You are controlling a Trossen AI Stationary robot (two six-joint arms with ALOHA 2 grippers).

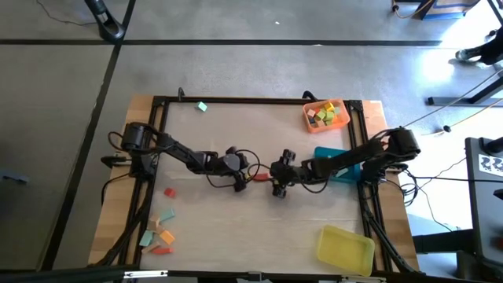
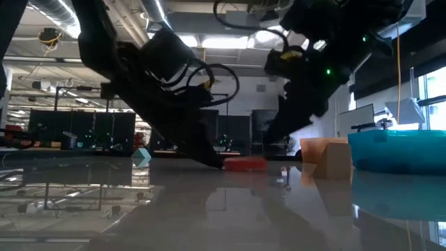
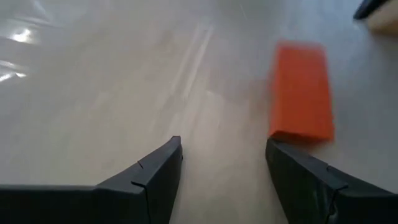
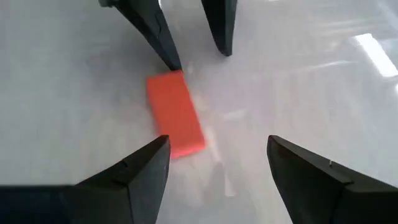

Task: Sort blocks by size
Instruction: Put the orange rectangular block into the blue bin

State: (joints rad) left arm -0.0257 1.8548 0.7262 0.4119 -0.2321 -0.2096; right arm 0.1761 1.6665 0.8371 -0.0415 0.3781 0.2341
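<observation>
high view looks straight down, low view level across the surface (image 1: 259, 220) — both wrist views, close in, share the red block (image 4: 175, 122).

Table top (image 3: 112, 74): smooth, glossy pale laminate, showing reflections; bare wood border (image 1: 118, 204) at edges. Red bar block (image 4: 175, 113): matt, smooth painted finish. Left gripper (image 3: 224, 168) and right gripper (image 4: 217, 162): fingers of matt black plastic. Teal tray (image 2: 401, 150): smooth plastic.
</observation>
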